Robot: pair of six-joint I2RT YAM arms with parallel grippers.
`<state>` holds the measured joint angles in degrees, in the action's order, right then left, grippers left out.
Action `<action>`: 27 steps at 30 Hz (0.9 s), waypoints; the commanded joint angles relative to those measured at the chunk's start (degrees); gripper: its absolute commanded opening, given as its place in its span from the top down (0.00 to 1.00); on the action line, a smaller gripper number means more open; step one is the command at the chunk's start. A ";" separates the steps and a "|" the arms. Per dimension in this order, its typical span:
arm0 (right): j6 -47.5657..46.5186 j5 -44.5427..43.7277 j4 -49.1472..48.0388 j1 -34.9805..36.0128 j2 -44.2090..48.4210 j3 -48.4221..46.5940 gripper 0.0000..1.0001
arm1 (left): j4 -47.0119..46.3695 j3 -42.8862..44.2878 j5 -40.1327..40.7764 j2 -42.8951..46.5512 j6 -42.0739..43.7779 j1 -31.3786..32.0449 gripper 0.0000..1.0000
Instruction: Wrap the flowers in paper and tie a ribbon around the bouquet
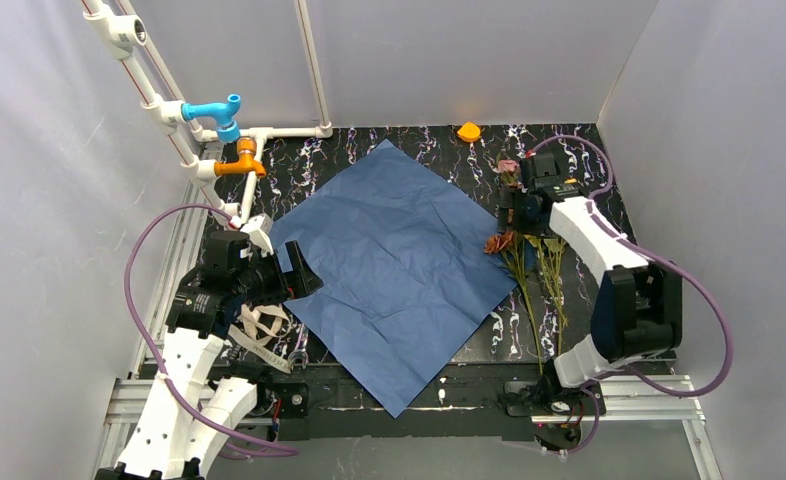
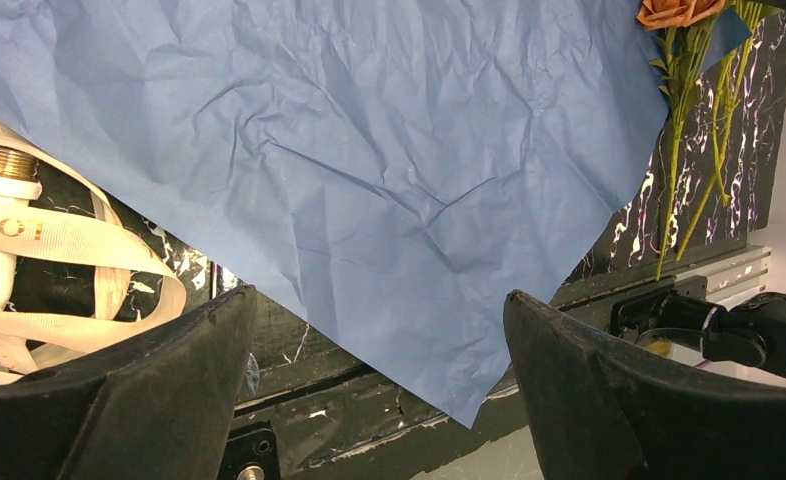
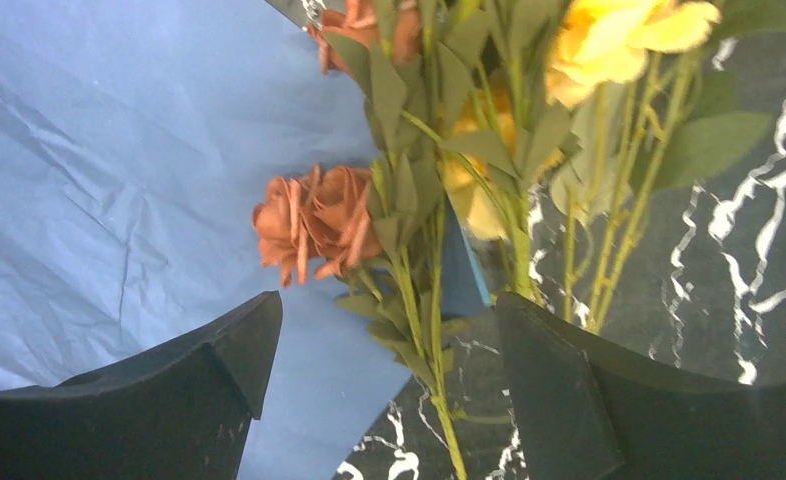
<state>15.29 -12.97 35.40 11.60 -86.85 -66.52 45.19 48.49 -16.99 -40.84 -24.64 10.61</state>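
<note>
The light blue paper lies flat as a diamond on the dark marbled table. The flowers lie along its right corner, heads toward the back, stems toward me. My right gripper hovers over the flower heads, open. In the right wrist view its jaws stand wide apart, with a brown-orange rose and green stems in the gap, untouched. My left gripper is open at the paper's left edge. In the left wrist view it holds nothing. The beige ribbon lies coiled beside the left arm.
A white pipe frame with a blue fitting and an orange fitting runs along the back left. A small orange object sits by the back wall. White walls enclose the table on three sides.
</note>
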 commanded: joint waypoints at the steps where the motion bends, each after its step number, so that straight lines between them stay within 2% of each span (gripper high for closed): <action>1: 1.05 2.34 -4.64 0.81 -4.16 -0.53 0.15 | 0.03 -0.33 -0.82 -0.07 0.83 -0.33 0.08; 5: 0.46 0.69 -4.64 1.44 -8.93 -1.64 0.20 | 0.20 -0.33 -0.12 0.36 0.65 -0.34 0.08; 9: -0.45 -0.59 -5.19 1.75 -12.09 -1.51 0.28 | 0.25 -0.35 0.20 0.67 0.54 -0.33 0.08; 13: -1.19 -1.62 -4.98 1.80 -14.44 -1.88 0.49 | 0.27 -0.33 0.12 0.64 0.54 -0.33 0.08; 16: -1.65 -2.02 -4.27 1.90 -14.41 -2.82 0.78 | 0.25 -0.33 0.12 0.59 0.55 -0.33 0.08; 20: -2.26 -3.16 -1.87 2.04 -12.80 -5.47 0.93 | 0.29 -0.33 0.12 0.59 0.56 -0.33 0.09; 22: -2.44 -3.37 0.81 2.34 -11.35 -7.96 0.98 | 0.28 -0.33 0.18 0.65 0.56 -0.38 0.09; 27: -0.45 -1.52 4.29 3.27 -5.10 -15.46 0.99 | 0.25 -0.28 0.25 0.63 0.63 -0.33 0.09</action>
<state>13.37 -14.39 36.60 14.02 -99.61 -74.39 45.17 48.47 -16.97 -40.66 -24.64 10.61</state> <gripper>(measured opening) 0.047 0.914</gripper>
